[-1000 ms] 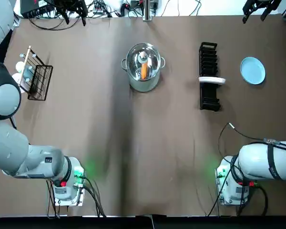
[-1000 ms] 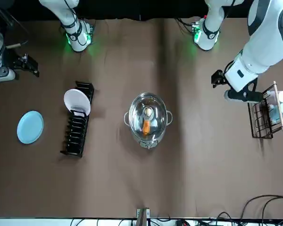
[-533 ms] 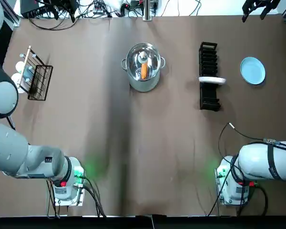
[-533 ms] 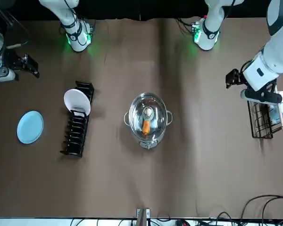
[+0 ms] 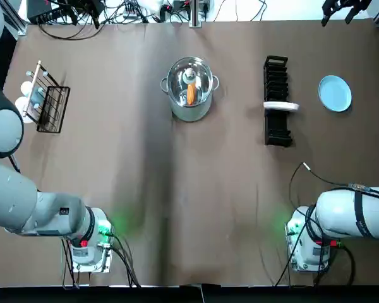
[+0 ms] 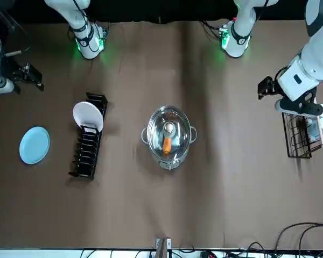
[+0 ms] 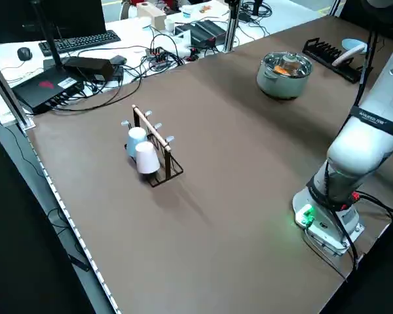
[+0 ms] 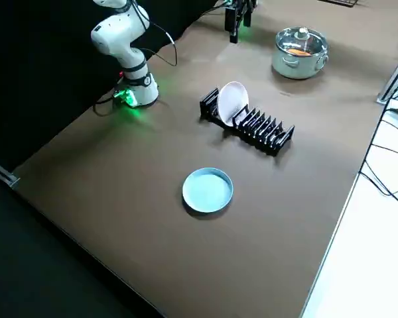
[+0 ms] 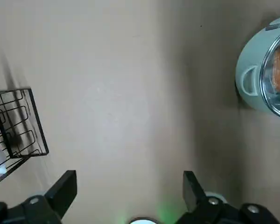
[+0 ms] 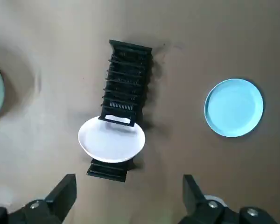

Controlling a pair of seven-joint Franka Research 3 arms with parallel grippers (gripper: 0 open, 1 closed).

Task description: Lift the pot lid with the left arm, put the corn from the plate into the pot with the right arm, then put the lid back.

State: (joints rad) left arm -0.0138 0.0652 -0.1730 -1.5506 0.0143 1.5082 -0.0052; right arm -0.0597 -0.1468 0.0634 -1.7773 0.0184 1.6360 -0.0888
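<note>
The corn (image 5: 191, 95) lies inside the pot (image 5: 191, 113), an orange piece seen through the glass lid (image 6: 175, 134), which sits closed on the rim. The pot stands on the middle of the worktop (image 5: 177, 202), toward the edge far from the arm bases, and neither arm touches it.

The left pincer (image 9: 129, 186) hangs raised over the robot's left part of the worktop, its fingers spread wide with nothing between them. The pot is well apart from it, off to the side, and a wire rack (image 5: 50, 104) with cups stands close below and beside it.

The right pincer (image 10: 129, 186) hangs high at the far right corner, also spread wide and holding nothing. Under it lie the light blue plate (image 5: 335, 93), flat on the worktop, and a black dish rack (image 5: 276, 126) with one white plate (image 5: 281, 106) standing in it. The dish rack stands between the blue plate and the pot, so the pot is well apart from this pincer too.
</note>
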